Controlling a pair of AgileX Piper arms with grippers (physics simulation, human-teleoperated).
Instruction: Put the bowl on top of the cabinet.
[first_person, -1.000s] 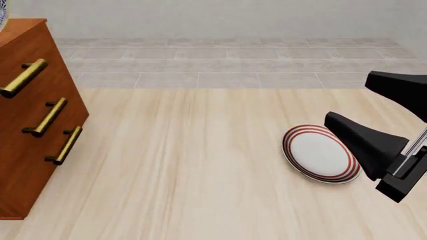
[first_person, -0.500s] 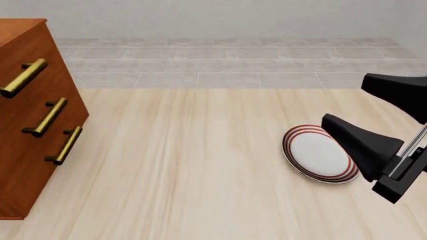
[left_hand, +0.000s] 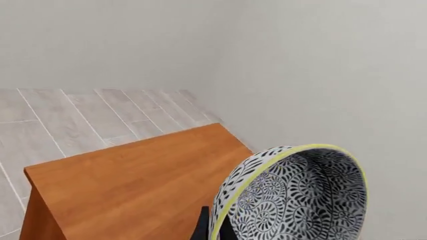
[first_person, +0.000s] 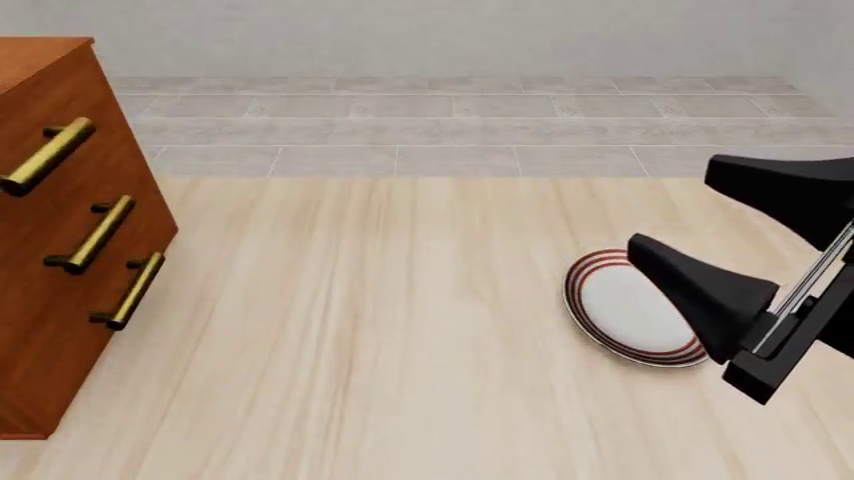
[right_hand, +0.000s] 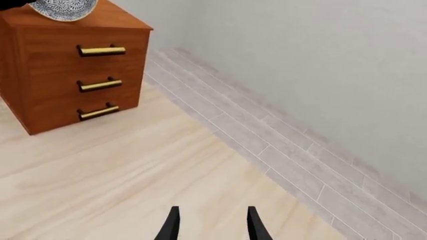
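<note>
The bowl (left_hand: 293, 197) is gripped by its rim in the left pincer (left_hand: 212, 231), of which only a dark fingertip at the rim shows in the left wrist view. It is held tipped, its patterned inside turned toward the camera, over the flat top of the cabinet (left_hand: 133, 185). From that view it seems to be above the top and not resting on it, though the gap cannot be judged. In the right wrist view the bowl (right_hand: 63, 8) shows at the cabinet's (right_hand: 73, 70) top, over the drawer fronts, with a dark part of the left arm just beside it; whether its base touches the wood cannot be told there either.

The relation that matters is bowl to cabinet top: the bowl lies directly ahead of the left pincer, and the wood lies under it, with free surface toward the cabinet's far edge. As I judge it, the coming move calls for levelling the bowl and lowering it until the base sits flat, then letting go.

The right pincer (first_person: 727, 240) stands wide and empty, well away from the cabinet, over the desk (first_person: 400, 330) beside the red-ringed plate (first_person: 627, 310). The left arm is plainly the nearer one.
</note>
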